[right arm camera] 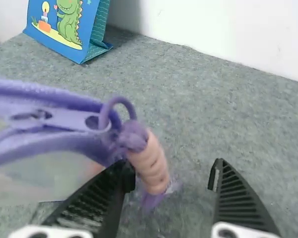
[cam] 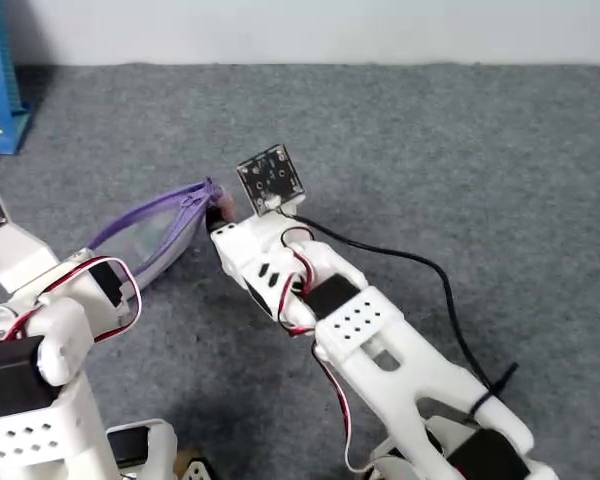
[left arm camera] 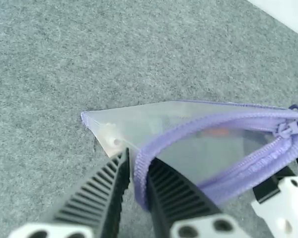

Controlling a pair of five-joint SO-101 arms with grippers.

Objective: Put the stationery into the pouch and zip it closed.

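1. Pouch (left arm camera: 198, 134), clear plastic with a purple zipper gaping open, is held above the grey desk (cam: 430, 150) between the two arms.
2. The left hand (left arm camera: 134, 163) pinches the pouch's zipper edge near a corner.
3. The right hand (right arm camera: 171, 171) is spread at the zipper pull (right arm camera: 59, 119), with the pull's pink charm (right arm camera: 149, 161) just beside one finger.
4. A blue dinosaur gift bag (right arm camera: 69, 25) stands well apart.

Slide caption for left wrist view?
Left gripper shut on the clear pouch at its purple zipper edge, over grey carpet.
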